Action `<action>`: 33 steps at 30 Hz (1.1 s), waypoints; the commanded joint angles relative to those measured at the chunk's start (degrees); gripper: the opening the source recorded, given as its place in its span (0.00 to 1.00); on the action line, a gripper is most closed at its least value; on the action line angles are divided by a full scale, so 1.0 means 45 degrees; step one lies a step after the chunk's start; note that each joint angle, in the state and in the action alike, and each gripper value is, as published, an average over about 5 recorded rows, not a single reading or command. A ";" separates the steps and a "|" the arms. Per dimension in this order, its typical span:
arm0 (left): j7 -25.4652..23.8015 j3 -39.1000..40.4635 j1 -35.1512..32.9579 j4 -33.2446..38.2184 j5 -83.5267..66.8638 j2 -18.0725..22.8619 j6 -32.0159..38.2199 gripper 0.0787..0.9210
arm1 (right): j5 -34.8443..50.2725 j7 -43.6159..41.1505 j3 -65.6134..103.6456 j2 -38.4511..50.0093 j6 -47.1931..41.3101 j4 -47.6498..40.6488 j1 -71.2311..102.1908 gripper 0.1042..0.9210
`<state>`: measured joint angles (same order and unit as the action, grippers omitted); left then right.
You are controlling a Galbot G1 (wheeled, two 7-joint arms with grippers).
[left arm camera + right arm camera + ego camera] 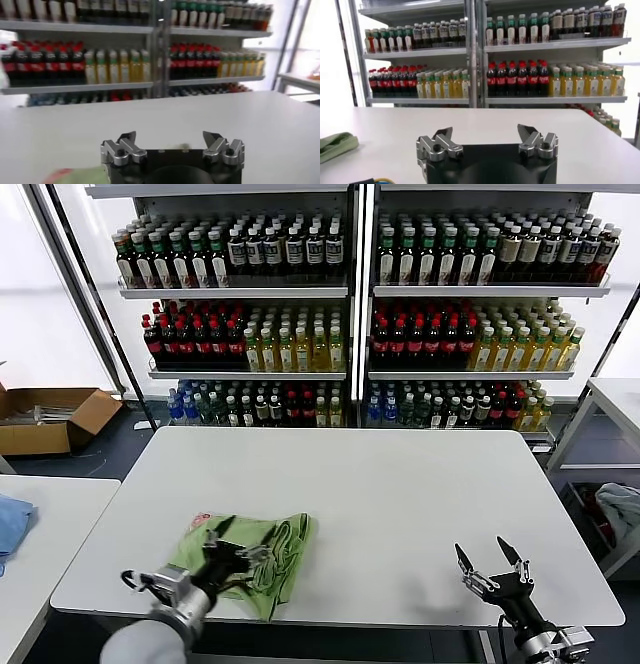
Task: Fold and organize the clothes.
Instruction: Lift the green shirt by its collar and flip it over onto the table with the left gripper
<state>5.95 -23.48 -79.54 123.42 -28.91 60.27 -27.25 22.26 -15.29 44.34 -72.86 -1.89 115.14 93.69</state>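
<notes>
Green shirt [262, 557] bunched near surface [400, 494] front-left edge w/ red print showing, left pincer [243, 546] open over it, right pincer [490, 565] open, empty at front-right edge; right wrist view shows shirt's folded edge [335, 145].

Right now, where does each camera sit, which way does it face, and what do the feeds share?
Head view: high on the robot, looking forward and down at the white table; shows the left gripper over the green shirt and the right gripper, open.
Left wrist view: low behind the open left gripper, facing the drink shelves.
Right wrist view: behind the right gripper, facing the shelves; shirt at the edge.
Shared: table, shelves, shirt.
</notes>
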 commanded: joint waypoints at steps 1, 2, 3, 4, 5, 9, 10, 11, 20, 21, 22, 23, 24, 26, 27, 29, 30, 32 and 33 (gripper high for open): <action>-0.0753 -0.4753 -0.0273 -0.2616 -0.2237 -0.1823 -0.0914 0.88 | -0.0114 -0.0007 -0.0293 -0.0062 0.0009 -0.0010 -0.0009 0.88; -0.0703 -0.4698 -0.0216 -0.2917 -0.2311 -0.1817 -0.0904 0.88 | -0.0117 -0.0006 -0.0329 -0.0066 0.0004 -0.0014 -0.0014 0.88; -0.0678 -0.4564 -0.0138 -0.3161 -0.2338 -0.1763 -0.0885 0.88 | -0.0124 -0.0005 -0.0359 -0.0065 -0.0001 -0.0022 -0.0019 0.88; -0.0656 -0.4369 -0.0033 -0.3408 -0.2353 -0.1684 -0.0869 0.88 | -0.0138 -0.0006 -0.0384 -0.0061 -0.0004 -0.0033 -0.0023 0.88; -0.0633 -0.4135 0.0079 -0.3612 -0.2359 -0.1578 -0.0859 0.88 | -0.0153 -0.0007 -0.0400 -0.0055 -0.0005 -0.0042 -0.0020 0.88; -0.0544 -0.3065 0.0604 -0.4126 -0.2365 -0.0952 -0.0884 0.88 | -0.0177 -0.0021 -0.0314 -0.0004 0.0022 -0.0022 0.0087 0.88; -0.0516 -0.2826 0.0721 -0.4202 -0.2366 -0.0785 -0.0904 0.88 | -0.0159 -0.0027 -0.0244 0.0019 0.0041 -0.0002 0.0149 0.88; -0.0507 -0.2625 0.0797 -0.4247 -0.2372 -0.0656 -0.0924 0.88 | -0.0140 -0.0033 -0.0167 0.0042 0.0064 0.0016 0.0213 0.88; -0.0545 -0.1885 0.1051 -0.4748 -0.2503 -0.0119 -0.0967 0.88 | 0.0159 -0.0087 0.0453 0.0190 0.0357 0.0005 0.0737 0.88; -0.0554 -0.1848 0.1037 -0.4733 -0.2520 -0.0086 -0.0971 0.88 | 0.0163 -0.0089 0.0454 0.0186 0.0368 0.0000 0.0743 0.88; -0.0559 -0.1811 0.1026 -0.4717 -0.2531 -0.0043 -0.0975 0.88 | 0.0165 -0.0090 0.0437 0.0182 0.0376 -0.0003 0.0738 0.88; -0.0563 -0.1772 0.1019 -0.4708 -0.2534 0.0013 -0.0981 0.88 | 0.0163 -0.0091 0.0413 0.0178 0.0379 -0.0004 0.0724 0.88; -0.0568 -0.1735 0.1016 -0.4706 -0.2534 0.0065 -0.0982 0.88 | 0.0158 -0.0092 0.0381 0.0173 0.0380 -0.0004 0.0703 0.88; -0.0572 -0.1675 0.1007 -0.4719 -0.2534 0.0181 -0.0980 0.88 | 0.0152 -0.0090 0.0319 0.0167 0.0376 -0.0002 0.0653 0.88; -0.0576 -0.1652 0.0997 -0.4729 -0.2533 0.0230 -0.0975 0.87 | 0.0149 -0.0090 0.0296 0.0167 0.0375 -0.0003 0.0628 0.88; -0.0592 -0.1626 0.0955 -0.4759 -0.2529 0.0307 -0.0963 0.83 | 0.0150 -0.0090 0.0262 0.0173 0.0376 -0.0005 0.0590 0.88; -0.0606 -0.1621 0.0922 -0.4780 -0.2527 0.0337 -0.0955 0.81 | 0.0151 -0.0091 0.0251 0.0179 0.0380 -0.0007 0.0578 0.88; -0.0633 -0.1633 0.0843 -0.4816 -0.2526 0.0375 -0.0941 0.74 | 0.0156 -0.0092 0.0245 0.0195 0.0389 -0.0012 0.0571 0.88; -0.0647 -0.1642 0.0795 -0.4823 -0.2526 0.0394 -0.0930 0.71 | 0.0158 -0.0093 0.0246 0.0204 0.0397 -0.0014 0.0574 0.88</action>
<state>3.36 -31.61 -75.70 103.66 -39.53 60.90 -31.00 22.78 -15.70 45.10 -72.01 -0.30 115.11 96.01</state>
